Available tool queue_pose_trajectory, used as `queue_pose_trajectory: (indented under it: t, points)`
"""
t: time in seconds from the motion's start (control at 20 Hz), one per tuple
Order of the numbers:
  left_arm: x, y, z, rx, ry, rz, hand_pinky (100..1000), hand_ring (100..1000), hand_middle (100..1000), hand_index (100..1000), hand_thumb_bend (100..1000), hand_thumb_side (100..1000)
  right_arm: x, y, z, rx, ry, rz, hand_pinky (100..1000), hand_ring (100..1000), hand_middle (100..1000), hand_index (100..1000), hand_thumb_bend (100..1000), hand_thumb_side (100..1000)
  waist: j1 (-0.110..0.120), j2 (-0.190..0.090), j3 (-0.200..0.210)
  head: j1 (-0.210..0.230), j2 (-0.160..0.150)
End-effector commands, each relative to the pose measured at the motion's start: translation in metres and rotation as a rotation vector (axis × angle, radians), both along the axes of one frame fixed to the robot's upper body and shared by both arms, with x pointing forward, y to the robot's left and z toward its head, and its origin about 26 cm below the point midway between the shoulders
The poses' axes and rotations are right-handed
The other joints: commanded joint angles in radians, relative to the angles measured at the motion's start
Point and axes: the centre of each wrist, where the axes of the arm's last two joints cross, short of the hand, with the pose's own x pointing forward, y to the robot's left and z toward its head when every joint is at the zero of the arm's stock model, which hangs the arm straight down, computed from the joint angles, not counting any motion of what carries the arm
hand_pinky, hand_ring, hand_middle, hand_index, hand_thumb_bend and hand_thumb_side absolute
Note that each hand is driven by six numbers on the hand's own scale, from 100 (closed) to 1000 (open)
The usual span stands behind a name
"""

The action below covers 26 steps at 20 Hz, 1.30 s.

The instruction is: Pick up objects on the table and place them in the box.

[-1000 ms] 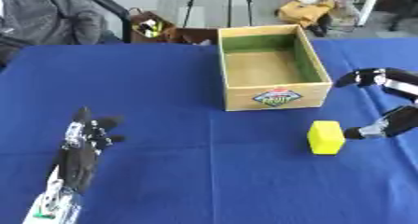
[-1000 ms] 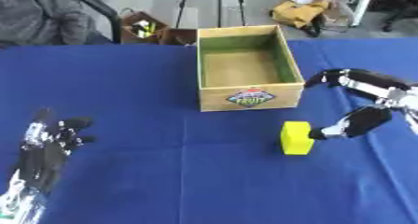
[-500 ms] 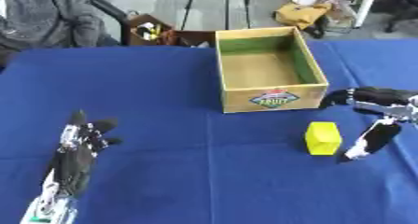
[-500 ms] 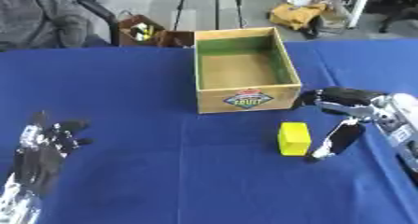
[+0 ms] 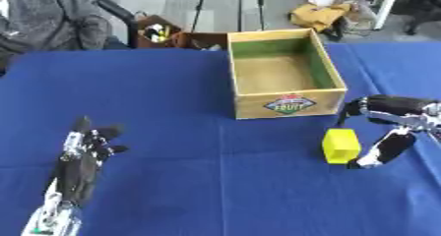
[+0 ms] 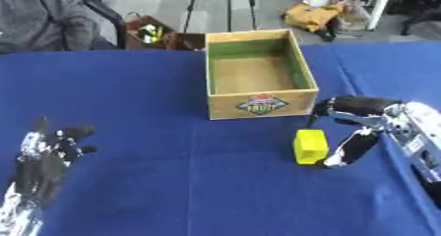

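Note:
A yellow block (image 5: 340, 145) stands on the blue tablecloth just in front of the wooden box (image 5: 286, 102), whose inside is empty with a green wall. My right hand (image 6: 370, 124) is open around the block from the right: its fingers reach toward the block's top rear and its thumb hangs down by the block's right side, close but with no clear contact. My left hand (image 5: 82, 154) is held open above the table at the lower left, fingers pointing away.
The blue table (image 5: 172, 92) stretches wide between the two hands. Beyond its far edge are a person's sleeve (image 5: 51, 18), a tripod and bags on the floor.
My right hand has lowered beside the yellow block, its fingers now reaching over the block. The block and the left hand have stayed put.

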Motion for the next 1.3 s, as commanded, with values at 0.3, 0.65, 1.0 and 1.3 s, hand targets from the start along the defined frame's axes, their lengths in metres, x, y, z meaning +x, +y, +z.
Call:
queue_pose_trajectory:
  t: [0.3,0.65,1.0,1.3]
  points:
    - [0.001,0.002,0.007,0.02,-0.023,-0.006,731,884,710,658,353,1000,0.002,0.003,0.0,-0.017,-0.002,0.012,857,840,580,627,475,452,-0.003,-0.017,0.0,-0.003,-0.011]
    - [0.001,0.003,0.008,0.019,-0.024,-0.005,730,884,710,658,354,1000,0.002,0.003,0.005,0.054,-0.086,0.001,805,782,397,436,167,238,-0.004,-0.019,0.0,-0.002,-0.013]
    - [0.001,0.004,0.007,0.021,-0.022,-0.002,730,883,710,657,355,1000,-0.008,0.005,0.055,0.156,-0.258,0.026,802,778,375,417,120,195,-0.009,-0.022,-0.001,0.001,-0.016]
    - [0.001,0.003,0.006,0.028,-0.015,-0.013,730,883,710,657,356,1000,-0.004,-0.002,0.095,0.223,-0.361,-0.052,797,777,372,391,133,180,-0.019,-0.026,0.028,-0.006,-0.021]
